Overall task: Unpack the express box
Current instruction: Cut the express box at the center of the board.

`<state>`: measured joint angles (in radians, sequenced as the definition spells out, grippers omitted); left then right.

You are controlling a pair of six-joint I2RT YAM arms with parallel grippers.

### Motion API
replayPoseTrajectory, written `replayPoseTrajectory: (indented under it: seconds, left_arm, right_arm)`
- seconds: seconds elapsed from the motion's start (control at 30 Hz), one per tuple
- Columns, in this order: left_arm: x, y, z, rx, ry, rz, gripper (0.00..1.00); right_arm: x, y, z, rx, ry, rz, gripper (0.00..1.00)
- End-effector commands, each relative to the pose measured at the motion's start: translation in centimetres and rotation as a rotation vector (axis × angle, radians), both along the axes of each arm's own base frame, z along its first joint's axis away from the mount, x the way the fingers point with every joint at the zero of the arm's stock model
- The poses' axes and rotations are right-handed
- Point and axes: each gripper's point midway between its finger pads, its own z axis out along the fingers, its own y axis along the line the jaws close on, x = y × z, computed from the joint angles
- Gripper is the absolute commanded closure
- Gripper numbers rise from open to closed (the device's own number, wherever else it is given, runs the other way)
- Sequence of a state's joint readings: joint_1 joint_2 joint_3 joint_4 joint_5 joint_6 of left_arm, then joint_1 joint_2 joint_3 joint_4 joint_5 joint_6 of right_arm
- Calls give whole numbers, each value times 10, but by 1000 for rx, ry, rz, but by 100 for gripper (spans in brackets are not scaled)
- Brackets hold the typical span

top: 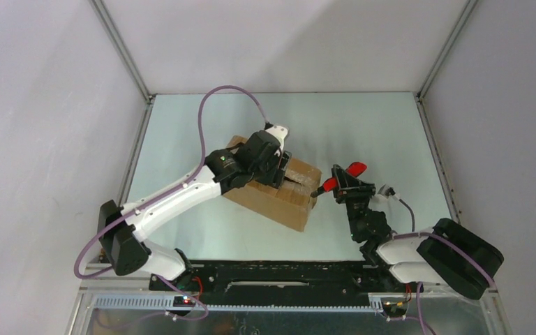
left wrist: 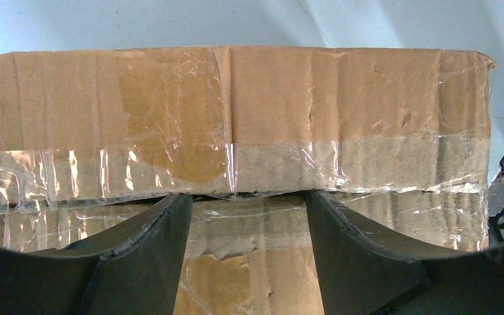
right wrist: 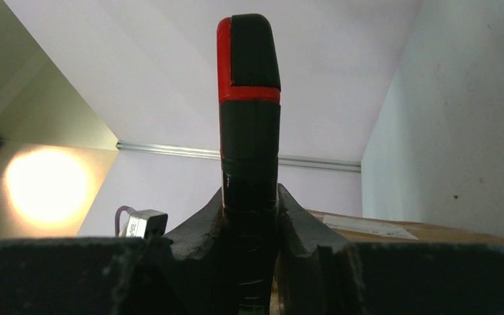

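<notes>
Express box (top: 279, 206), left pincer (left wrist: 246, 200) overhead (jaws spread)

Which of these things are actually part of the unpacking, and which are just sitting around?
Part of the job:
- brown taped cardboard express box
- left gripper, open over the box's tape seam
- right gripper, shut on a red-and-black handled tool

Just there:
- purple cable looping above the left arm
- pale table
- grey metal frame rails
</notes>
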<state>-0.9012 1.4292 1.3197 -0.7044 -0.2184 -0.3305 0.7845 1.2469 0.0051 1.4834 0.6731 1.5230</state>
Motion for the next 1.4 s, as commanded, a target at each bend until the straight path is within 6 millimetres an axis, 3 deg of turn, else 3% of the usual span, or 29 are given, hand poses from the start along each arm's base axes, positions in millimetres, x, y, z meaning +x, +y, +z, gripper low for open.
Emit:
replayPoseTrajectory:
  seconds: [0.0, 0.27, 0.37, 0.53, 0.67, 0.9, 1.37]
  left_arm:
    - [-52, -1, -49, 96, 223, -144, 32]
    - [-57, 1, -62, 118, 254, -162, 32]
    - [-54, -2, -60, 104, 245, -150, 32]
    - [-47, -6, -63, 70, 261, -82, 34]
    - [-42, -11, -64, 57, 252, -66, 35]
    - [-47, -9, -69, 88, 249, -78, 36]
    - [-55, 5, -76, 126, 246, -88, 37]
  right_arm:
    - [13, -5, 25, 71, -48, -44, 100]
    - [20, -10, 19, 80, -31, -71, 100]
    - [13, 6, 24, 48, -50, -12, 100]
    - [-10, 32, 17, 10, -39, 87, 100]
    - [-22, 42, 14, 30, -29, 140, 100]
    - [-5, 9, 24, 45, -33, -19, 100]
    - [29, -16, 17, 105, 14, -137, 100]
